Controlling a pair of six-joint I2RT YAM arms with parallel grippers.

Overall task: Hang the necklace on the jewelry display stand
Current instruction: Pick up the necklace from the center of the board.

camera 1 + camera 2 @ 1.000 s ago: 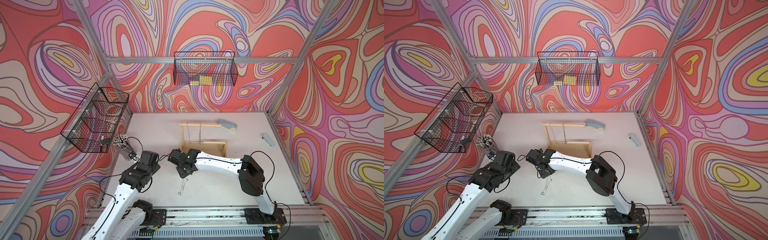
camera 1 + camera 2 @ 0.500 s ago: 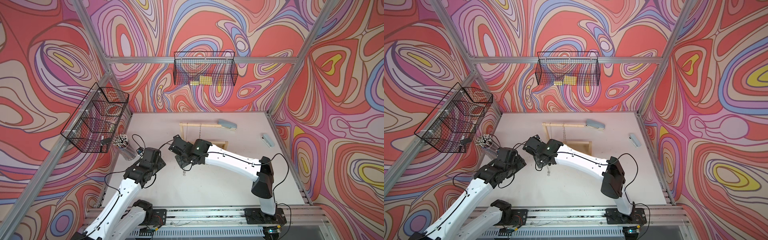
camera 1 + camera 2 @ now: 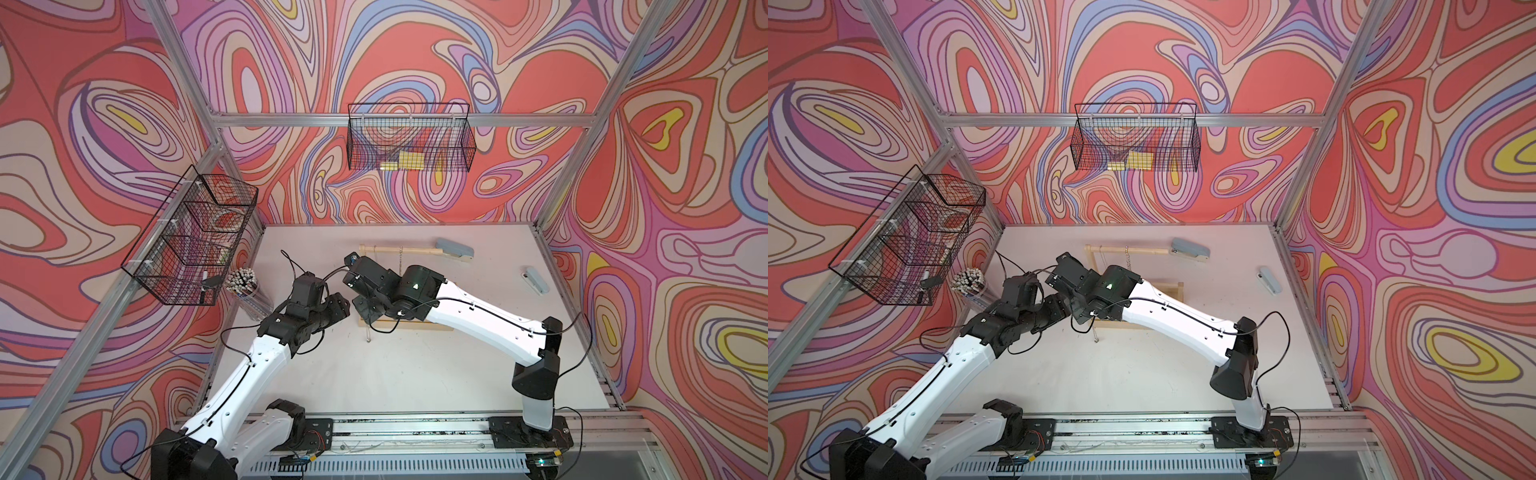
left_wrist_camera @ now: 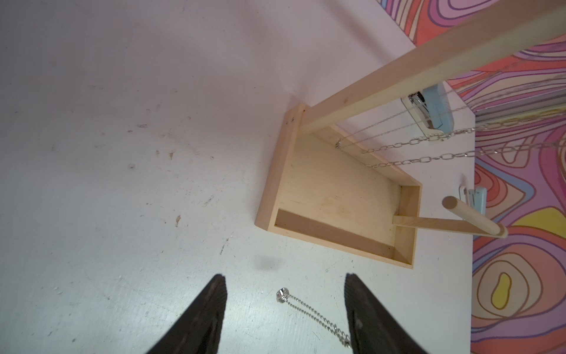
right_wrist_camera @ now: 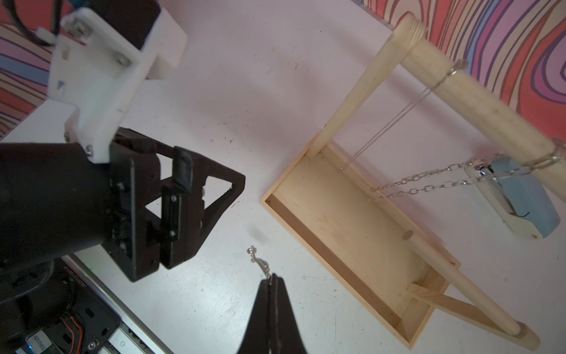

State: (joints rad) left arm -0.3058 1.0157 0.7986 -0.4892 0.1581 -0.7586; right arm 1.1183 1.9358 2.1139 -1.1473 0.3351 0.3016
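Task is partway, the hang is not done. The thin silver ball-chain necklace [image 4: 282, 295] is pinched near its clasp by the right gripper [image 5: 272, 280], jaws tight together on the chain. The rest dangles over the white table [image 3: 415, 374], just off the front corner of the stand's tray. Its shadow sits apart from it, so the low end looks clear of the table.

The left gripper [image 4: 284, 275] has its jaws spread wide with nothing in them. The chain's beaded end hangs between its two black fingers [image 4: 211, 306]; contact with either finger can't be confirmed.

The light unfinished-wood jewelry display stand [image 4: 330, 196] stands upright mid-table, with an empty tray floor.

Left to do, as I judge it:
- carry the chain up
- open a loop, likely with the left gripper taking the free end
- drape it over the round top crossbar [image 5: 477, 101]
- let go

Counts:
- necklaces: 3. One is held, and 2 already hang on the crossbar: a fine silver chain [image 5: 398, 116] and a chunky silver link chain [image 5: 428, 184].
- stands: 1
- grey-blue staplers on the table: 2, one behind the stand [image 3: 455, 250] and one toward the far side edge [image 3: 535, 281]
- black wire baskets on the walls: 2, back [image 3: 409, 139] and side [image 3: 191, 245]
- clear cup of sticks [image 3: 243, 280]: 1
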